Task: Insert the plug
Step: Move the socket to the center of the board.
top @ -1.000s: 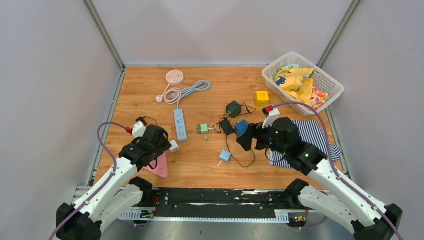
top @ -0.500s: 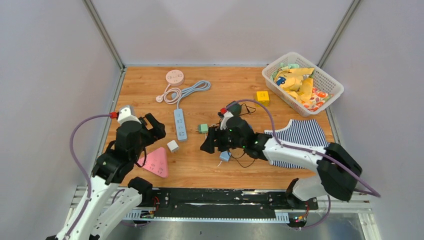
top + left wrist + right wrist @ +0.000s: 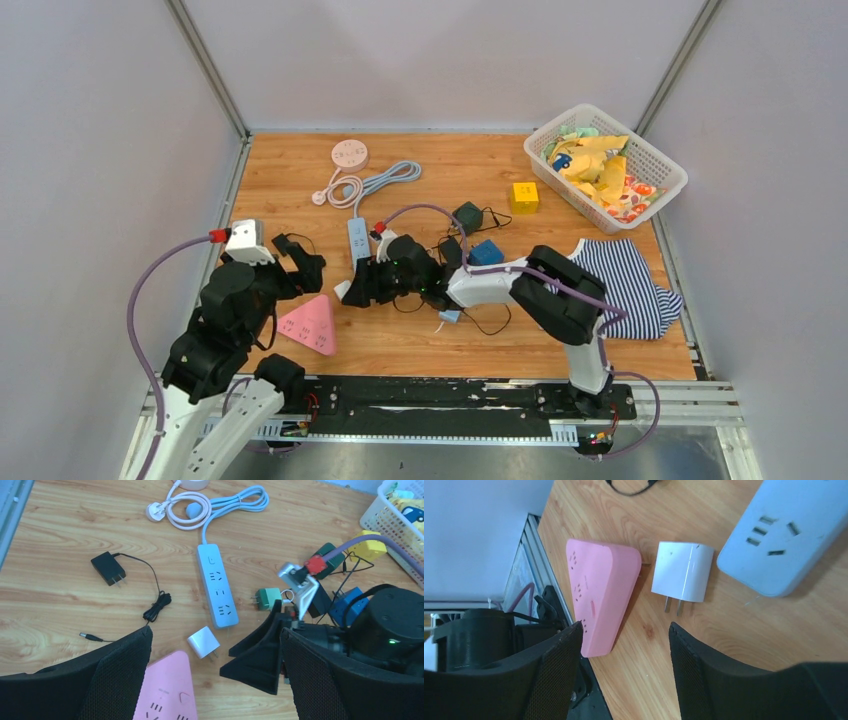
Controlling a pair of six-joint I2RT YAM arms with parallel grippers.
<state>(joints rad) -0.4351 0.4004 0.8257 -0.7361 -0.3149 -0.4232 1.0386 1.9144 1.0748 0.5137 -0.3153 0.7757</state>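
Right gripper point(image 3: 621, 645) has swung left, jaws narrowing but empty, nearing the white plug point(image 3: 683, 571) for pickup; left gripper point(image 3: 298, 255) has withdrawn, jaws wide.

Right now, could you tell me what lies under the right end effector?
A white plug lies flat on the table below the right end effector, between a pink socket and a blue power strip. Its underside is hidden.

Overhead view faces down; both wrist views (close, seemingly oblique) share the white plug point(image 3: 683, 571).
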